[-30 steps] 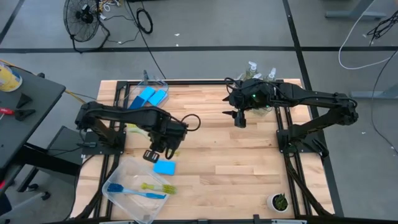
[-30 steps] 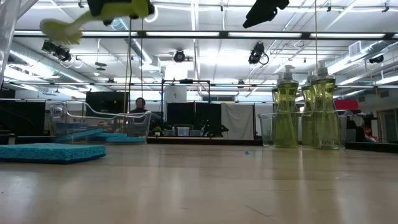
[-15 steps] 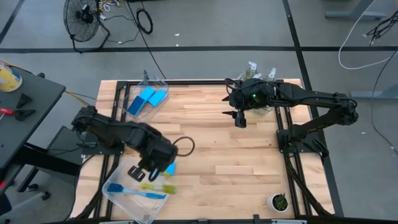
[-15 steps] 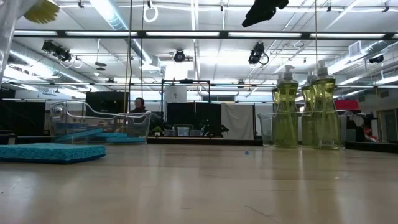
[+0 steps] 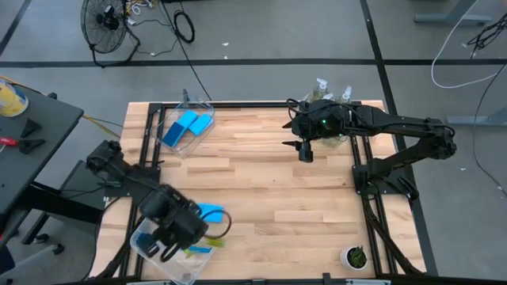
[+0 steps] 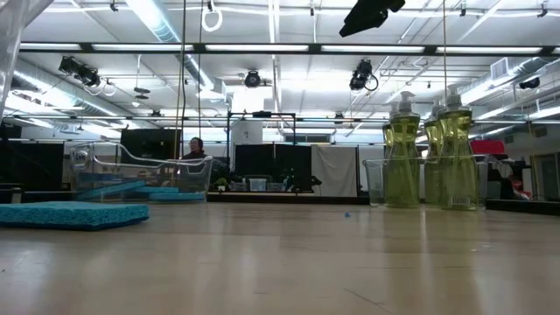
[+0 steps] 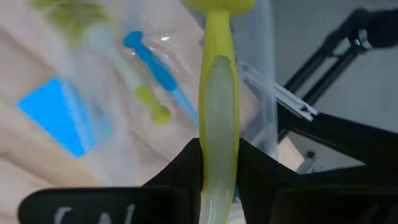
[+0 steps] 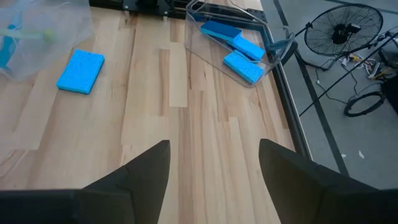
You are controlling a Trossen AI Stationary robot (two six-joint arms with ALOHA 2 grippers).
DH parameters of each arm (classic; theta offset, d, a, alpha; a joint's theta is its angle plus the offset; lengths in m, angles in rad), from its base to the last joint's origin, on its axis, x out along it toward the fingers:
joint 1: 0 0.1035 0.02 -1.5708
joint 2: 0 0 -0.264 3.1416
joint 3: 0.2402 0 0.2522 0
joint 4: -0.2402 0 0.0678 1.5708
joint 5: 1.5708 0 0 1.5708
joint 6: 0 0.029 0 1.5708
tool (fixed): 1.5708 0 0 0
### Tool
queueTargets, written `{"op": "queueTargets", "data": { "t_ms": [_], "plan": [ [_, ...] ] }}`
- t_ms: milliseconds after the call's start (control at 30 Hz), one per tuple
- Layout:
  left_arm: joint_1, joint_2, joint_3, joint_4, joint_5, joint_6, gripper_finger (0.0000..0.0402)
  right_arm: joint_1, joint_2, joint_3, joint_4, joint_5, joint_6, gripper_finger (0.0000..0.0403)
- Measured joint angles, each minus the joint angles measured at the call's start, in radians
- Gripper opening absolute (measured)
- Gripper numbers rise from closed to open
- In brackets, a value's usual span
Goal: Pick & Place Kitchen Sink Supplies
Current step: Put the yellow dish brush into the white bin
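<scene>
My left gripper (image 7: 217,152) is shut on a yellow-green dish brush (image 7: 217,93) and hangs over the clear bin (image 5: 142,237) at the table's near left. In the high view the arm (image 5: 176,229) hides the held brush. In that bin lie a blue brush (image 7: 155,65) and another yellow-green brush (image 7: 146,96). One blue sponge (image 5: 211,214) lies flat on the table beside the bin. My right gripper (image 5: 305,150) waits open, high over the table's far middle, next to the soap bottles (image 5: 333,95). My left gripper pinches the pale middle part of the brush's handle (image 7: 217,168) between its two fingers, one on each side. The fingers point steeply down. The brush is lifted clear above the bin, and its head end runs out of the wrist view.
A second clear bin (image 5: 188,125) with blue sponges (image 8: 239,46) stands at the far left. The soap bottles (image 6: 429,157) stand in a clear bin at the far right. A small white pot with a plant (image 5: 355,256) sits at the near right corner.
My left gripper has swung with the brush from the table's left middle toward the near left corner, and now hangs over the bin there. It has rolled on the way. The brush has left the low view.
</scene>
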Motion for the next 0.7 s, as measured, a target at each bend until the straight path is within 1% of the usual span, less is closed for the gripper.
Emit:
{"op": "queueTargets", "data": {
  "t_ms": [133,300,367,433,533,700],
  "plan": [
    [-0.050,0.000,0.000,0.000,0.002,0.038,0.0083,0.000,0.000,0.000,0.000,0.001,0.000,0.0247],
    [-0.096,0.000,0.000,0.000,-0.020,0.177,0.0078,0.000,0.000,0.000,0.001,0.001,0.000,0.0247],
    [-0.103,0.003,-0.006,0.000,-0.050,0.187,0.0080,0.000,0.000,0.000,0.001,0.002,0.003,0.0247],
    [-0.101,0.004,-0.019,0.000,-0.059,0.185,0.0085,0.000,0.000,0.000,0.003,0.002,0.015,0.0247],
    [-0.099,0.004,-0.050,0.011,-0.061,0.188,0.0088,0.000,0.000,0.000,0.012,0.003,0.023,0.0247],
    [-0.097,0.004,-0.112,0.053,-0.049,0.193,0.0081,0.000,0.000,0.000,0.029,0.003,0.023,0.0247]
  ]
}}
